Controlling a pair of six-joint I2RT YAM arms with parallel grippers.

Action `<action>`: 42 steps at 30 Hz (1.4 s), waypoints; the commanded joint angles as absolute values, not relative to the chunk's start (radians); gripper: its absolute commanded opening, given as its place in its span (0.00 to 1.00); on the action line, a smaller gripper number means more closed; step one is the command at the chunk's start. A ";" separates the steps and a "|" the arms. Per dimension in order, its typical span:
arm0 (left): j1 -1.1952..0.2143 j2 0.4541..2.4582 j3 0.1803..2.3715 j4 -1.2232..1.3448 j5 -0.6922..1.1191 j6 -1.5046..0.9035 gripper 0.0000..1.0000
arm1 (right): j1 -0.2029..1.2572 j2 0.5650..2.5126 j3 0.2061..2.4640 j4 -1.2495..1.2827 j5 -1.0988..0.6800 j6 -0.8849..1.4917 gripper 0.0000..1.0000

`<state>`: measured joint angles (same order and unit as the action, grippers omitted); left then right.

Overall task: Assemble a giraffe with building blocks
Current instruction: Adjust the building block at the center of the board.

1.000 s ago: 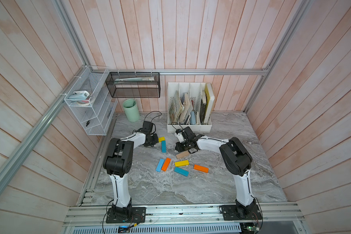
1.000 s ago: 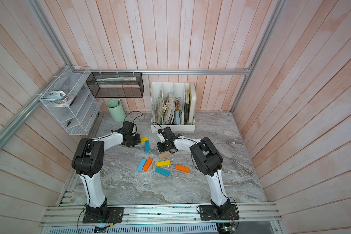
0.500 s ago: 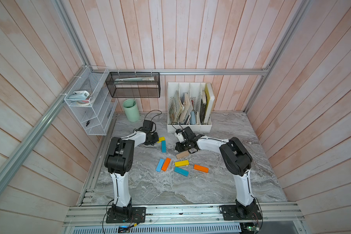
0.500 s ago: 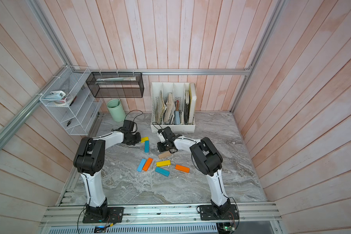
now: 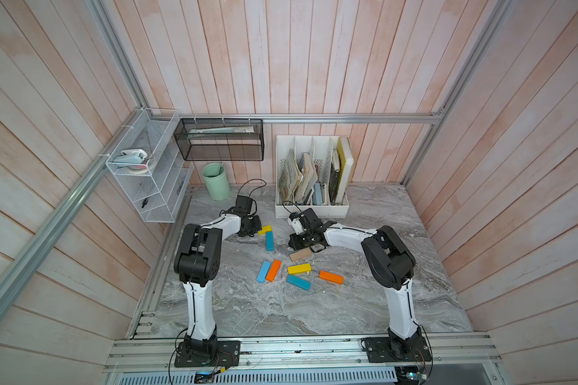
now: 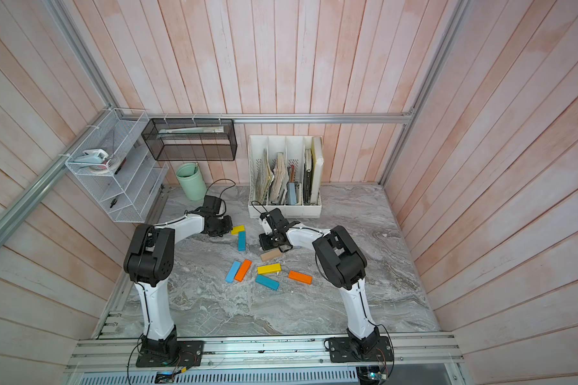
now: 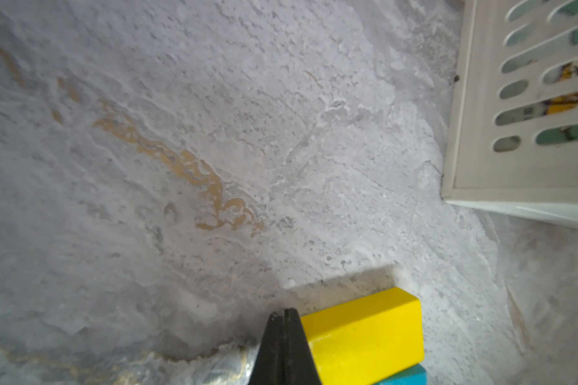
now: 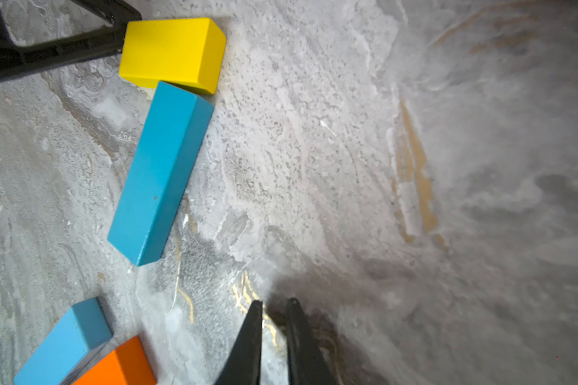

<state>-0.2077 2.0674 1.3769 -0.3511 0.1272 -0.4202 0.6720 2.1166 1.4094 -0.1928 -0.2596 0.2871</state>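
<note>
Between the grippers, the teal wooden bar lies with its long axis toward the back wall, far end touching a crosswise short yellow bar. The left gripper is pinched closed beside yellow; the right gripper has a narrow gap, empty.

The left gripper touches one end of the short block. At that block's other end, the long block butts against its side and runs toward the arm bases. The right gripper stands across the long block, apart from it. A lone block lies just before this gripper, perhaps touching it. Farther forward lie a side-by-side pair and three loose blocks. The file rack stands behind the right gripper.
</note>
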 commanded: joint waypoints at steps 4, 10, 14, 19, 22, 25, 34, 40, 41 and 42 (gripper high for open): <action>-0.202 2.096 1.387 -0.378 0.143 -0.420 0.00 | 0.656 2.180 1.498 -0.235 -0.317 0.291 0.17; -0.201 2.084 1.342 -0.354 0.150 -0.423 0.00 | 0.649 2.292 1.664 -0.290 -0.378 0.288 0.17; -0.202 2.092 1.343 -0.342 0.169 -0.430 0.00 | 0.649 2.336 1.726 -0.300 -0.391 0.296 0.17; -0.202 2.109 1.378 -0.356 0.167 -0.425 0.00 | 0.649 2.377 1.791 -0.329 -0.391 0.291 0.17; -0.201 2.111 1.390 -0.361 0.162 -0.422 0.00 | 0.646 2.395 1.820 -0.342 -0.390 0.291 0.17; -0.202 2.117 1.392 -0.357 0.173 -0.423 0.00 | 0.646 2.405 1.837 -0.344 -0.390 0.294 0.17; -0.201 2.129 1.397 -0.350 0.193 -0.430 0.00 | 0.641 2.395 1.806 -0.329 -0.385 0.295 0.17; -0.202 2.123 1.386 -0.354 0.168 -0.431 0.00 | 0.634 2.374 1.769 -0.309 -0.381 0.300 0.17; -0.200 2.119 1.381 -0.353 0.160 -0.434 0.00 | 0.632 2.369 1.760 -0.303 -0.378 0.301 0.17; -0.197 2.114 1.374 -0.352 0.147 -0.440 0.00 | 0.629 2.361 1.747 -0.293 -0.375 0.305 0.17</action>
<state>-0.2028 2.0872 1.3911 -0.3241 0.1749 -0.4271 0.6422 2.3707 1.7927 -0.2737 -0.3950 0.2924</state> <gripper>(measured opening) 0.054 0.168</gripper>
